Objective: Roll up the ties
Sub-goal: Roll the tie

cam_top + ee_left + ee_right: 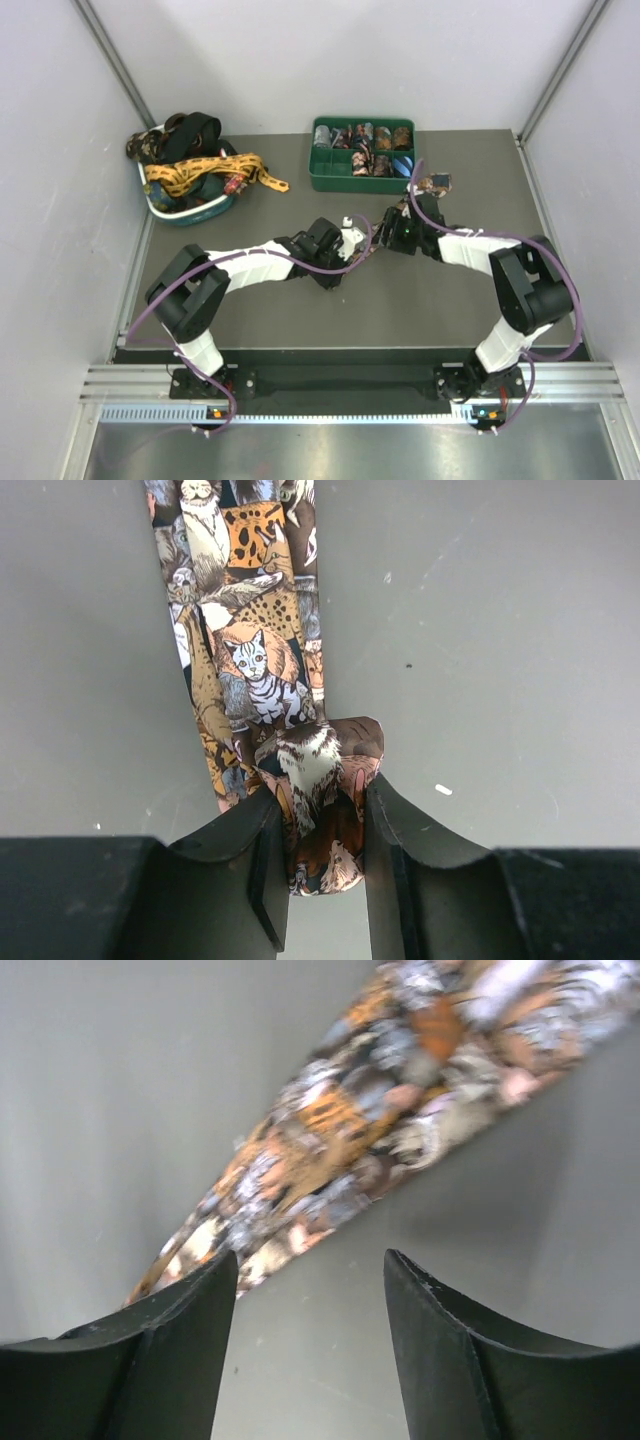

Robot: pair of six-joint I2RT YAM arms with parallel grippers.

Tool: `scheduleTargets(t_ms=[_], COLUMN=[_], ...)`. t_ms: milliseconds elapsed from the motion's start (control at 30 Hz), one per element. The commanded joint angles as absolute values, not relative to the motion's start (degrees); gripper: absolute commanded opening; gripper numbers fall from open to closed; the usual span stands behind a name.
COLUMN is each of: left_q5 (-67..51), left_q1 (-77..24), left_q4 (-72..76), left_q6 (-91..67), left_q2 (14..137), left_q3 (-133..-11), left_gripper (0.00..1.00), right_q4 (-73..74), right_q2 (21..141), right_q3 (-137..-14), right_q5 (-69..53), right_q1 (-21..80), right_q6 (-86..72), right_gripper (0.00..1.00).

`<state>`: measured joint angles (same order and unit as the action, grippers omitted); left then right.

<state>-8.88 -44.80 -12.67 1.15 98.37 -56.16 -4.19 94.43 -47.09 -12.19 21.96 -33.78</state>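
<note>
**Item 1. Animal-print tie** point(250, 660). A long fabric strip lying flat on the grey table point(300, 320), at the centre between the two arms. Its near end is doubled over on itself, which is judged to be the first turn of a roll.

**Item 2. Left gripper** point(320, 820). The jaws are drawn narrow and pinch the doubled end of the animal-print tie. This grip likely keeps the fold from springing open while the roll is begun.

**Item 3. Right gripper** point(310, 1280). The jaws stand wide apart and hold nothing. It is low over the table, with the strip running slantwise just ahead of its fingers, though this view is blurred. It seems placed to steady or feed the free length.

**Item 4. Green tray** point(330, 178). It stands at the back of the table and is divided into compartments holding rolled ties point(365, 140). It is judged to be the place for finished rolls.

**Item 5. Basket** point(190, 212). It stands at the back left, heaped with loose ties point(190, 135). A gold-yellow tie point(205, 172) trails over the rim onto the table. This is judged to be the stock not yet rolled.
</note>
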Motion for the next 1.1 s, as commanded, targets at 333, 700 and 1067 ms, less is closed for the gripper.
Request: scheduleTargets(t_ms=[333,700,1067], left_q5=[-4.3,-5.4,-5.9], left_q1=[-45.0,-45.0,-44.7], left_q4=[-21.4,-21.4,-21.5], left_q6=[0.8,1.0,1.8], left_q2=[99.7,101.3,103.4], left_q3=[-58.1,-59.1,-61.0], left_gripper=[0.31,0.31,0.31], right_q4=[7.0,16.3,15.5], right_q2=[99.7,106.0,109.3], right_q3=[-56.5,-65.1,-67.5], right_q5=[8.3,18.5,20.2], right_q1=[25.8,26.7,24.6], right_q6=[-50.4,-58.7,-56.9], right_gripper=[0.54,0.27,0.00])
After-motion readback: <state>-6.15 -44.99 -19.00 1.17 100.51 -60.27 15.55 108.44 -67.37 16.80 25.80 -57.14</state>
